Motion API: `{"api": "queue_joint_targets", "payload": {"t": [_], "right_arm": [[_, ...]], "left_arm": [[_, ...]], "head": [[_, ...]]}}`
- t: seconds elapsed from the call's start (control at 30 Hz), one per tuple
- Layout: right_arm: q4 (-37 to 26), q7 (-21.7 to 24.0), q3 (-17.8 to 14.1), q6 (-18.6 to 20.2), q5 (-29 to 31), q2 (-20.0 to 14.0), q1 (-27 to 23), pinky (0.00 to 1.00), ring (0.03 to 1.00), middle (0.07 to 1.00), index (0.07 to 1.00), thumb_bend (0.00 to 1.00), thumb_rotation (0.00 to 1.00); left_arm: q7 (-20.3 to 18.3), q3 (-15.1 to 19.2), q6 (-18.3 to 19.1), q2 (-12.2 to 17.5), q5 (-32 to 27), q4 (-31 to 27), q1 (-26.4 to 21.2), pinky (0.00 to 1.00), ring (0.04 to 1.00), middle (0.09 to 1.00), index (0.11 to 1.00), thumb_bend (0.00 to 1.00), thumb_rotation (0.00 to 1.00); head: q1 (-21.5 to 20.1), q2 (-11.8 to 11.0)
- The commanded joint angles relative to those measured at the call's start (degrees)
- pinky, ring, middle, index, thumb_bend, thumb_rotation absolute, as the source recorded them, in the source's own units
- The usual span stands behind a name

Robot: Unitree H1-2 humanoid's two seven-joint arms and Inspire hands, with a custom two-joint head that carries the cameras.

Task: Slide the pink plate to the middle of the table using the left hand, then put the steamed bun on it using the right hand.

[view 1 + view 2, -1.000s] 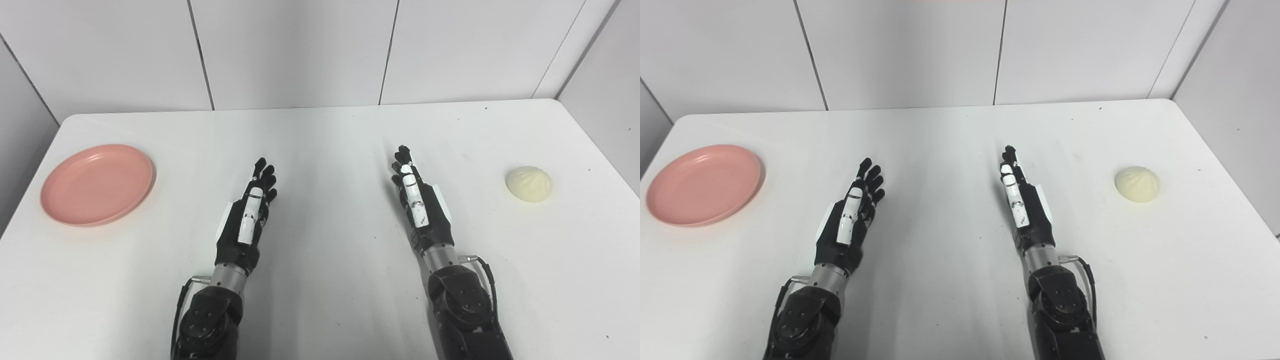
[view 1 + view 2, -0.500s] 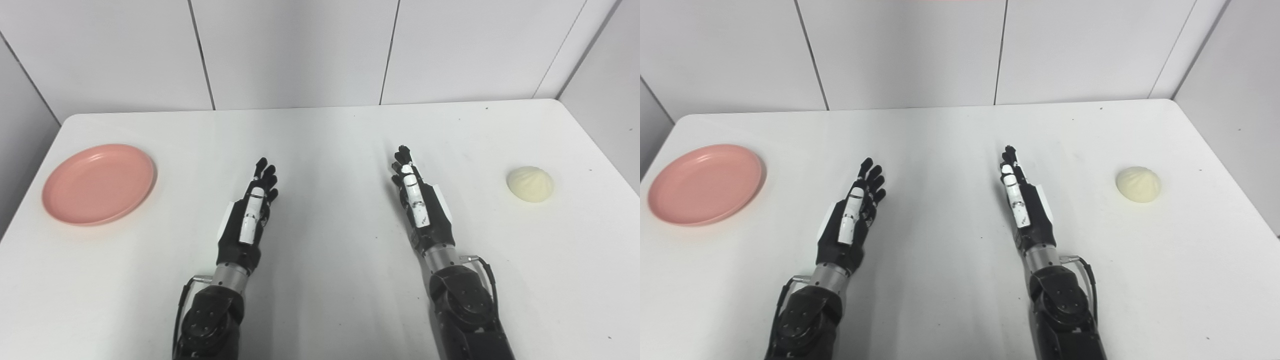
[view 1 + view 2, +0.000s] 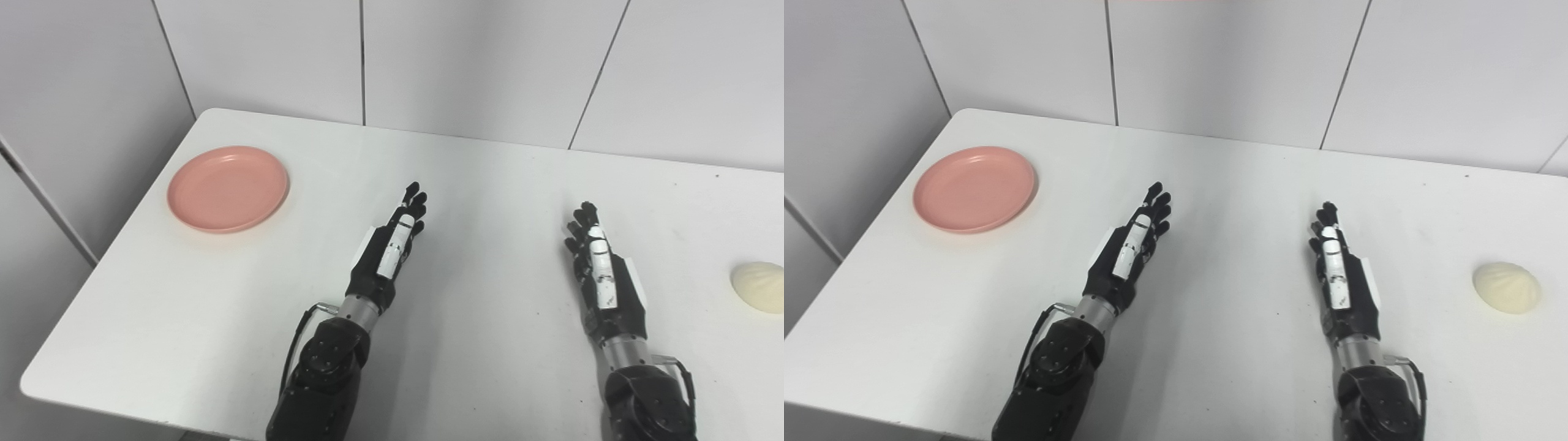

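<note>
Plate: your pink plate (image 3: 228, 188) lay empty at the far left of the white table (image 3: 478, 184), close to the left edge and well apart from both hands.
Bun: your steamed bun (image 3: 1506, 287) sat on the table at the far right, pleated top up, well apart from the plate and clear of the right hand.
Left hand: your left hand (image 3: 389, 252) was stretched out flat over the middle of the table, fingers extended and slightly spread, pointing away and a little right; it held nothing and touched neither object.
Right hand: your right hand (image 3: 1340, 277) was likewise extended to the right of the left one, fingers straight and close together, with nothing in it; the bun lay off to its right.
Wall: you had grey panels (image 3: 478, 67) behind the table's far edge and along its left side.
</note>
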Motion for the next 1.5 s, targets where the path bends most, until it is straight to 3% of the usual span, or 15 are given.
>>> {"api": "queue_joint_targets", "payload": {"t": [0.0,0.33,0.6,0.8,1.27,1.47], "right_arm": [[3.2,1.0,-0.7,-2.1,0.6,-0.9,2.6,1.00,1.000,1.000,1.000,0.16,1.00],[3.0,1.0,-0.5,-2.2,0.3,-1.0,2.6,1.00,1.000,1.000,1.000,0.16,1.00],[1.8,1.6,-0.3,-0.6,0.5,-1.2,2.8,1.00,1.000,1.000,1.000,0.18,1.00],[2.0,1.5,-0.7,-1.1,0.9,-1.4,2.6,1.00,1.000,1.000,1.000,0.17,1.00],[2.3,2.7,-1.1,-1.5,2.5,-3.1,2.6,1.00,1.000,1.000,1.000,0.16,1.00],[2.1,2.8,-1.2,-0.8,2.7,-3.5,2.5,1.00,1.000,1.000,1.000,0.18,1.00]], "left_arm": [[0.4,-0.3,-2.0,0.1,0.4,6.3,3.9,1.00,1.000,1.000,1.000,0.31,1.00],[1.0,-0.3,-3.4,-0.1,1.0,6.7,3.8,1.00,1.000,1.000,1.000,0.29,1.00],[1.3,-0.4,-2.1,-0.3,1.6,4.1,4.0,1.00,1.000,1.000,1.000,0.30,1.00],[2.0,-0.2,1.2,-0.7,1.8,-2.4,3.1,1.00,0.997,1.000,1.000,0.36,1.00],[3.5,-0.1,3.9,-1.6,1.9,-16.0,0.2,1.00,0.996,0.992,1.000,0.46,1.00],[4.1,1.6,6.0,-1.8,0.0,-21.2,-1.9,1.00,0.992,0.988,0.997,0.49,1.00]], "head": [[-0.1,0.1],[-0.5,0.3],[-0.4,0.8],[0.4,0.9],[2.4,1.4],[3.4,1.1]]}}
